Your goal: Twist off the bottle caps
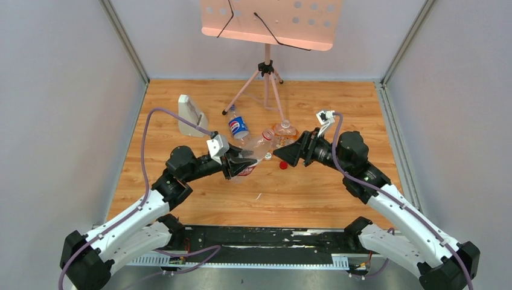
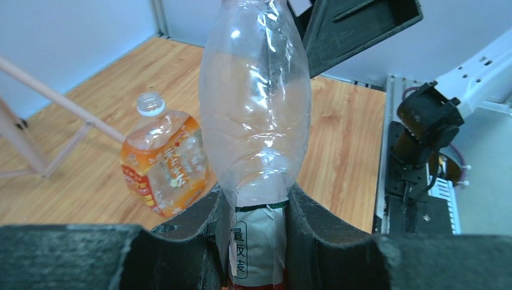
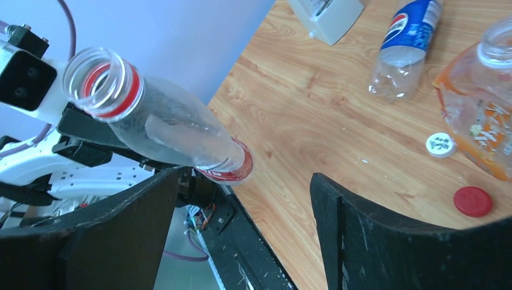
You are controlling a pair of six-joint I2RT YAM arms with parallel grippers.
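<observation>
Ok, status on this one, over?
Left gripper shut on the bottle, neck bare. Right gripper open, empty, facing the neck. Red cap and white cap loose on the table. Nothing blocking.

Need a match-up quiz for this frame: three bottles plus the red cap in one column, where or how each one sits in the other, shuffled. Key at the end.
Things
1. Pepsi bottle
2. orange-labelled bottle
3. red-white-green bottle
4. red cap

States
A. clamped in the left hand, neck open
B. loose, flat on the table
C. lying on its side
D. standing on the table, neck open

Pairs: 1-C, 2-D, 3-A, 4-B
</observation>
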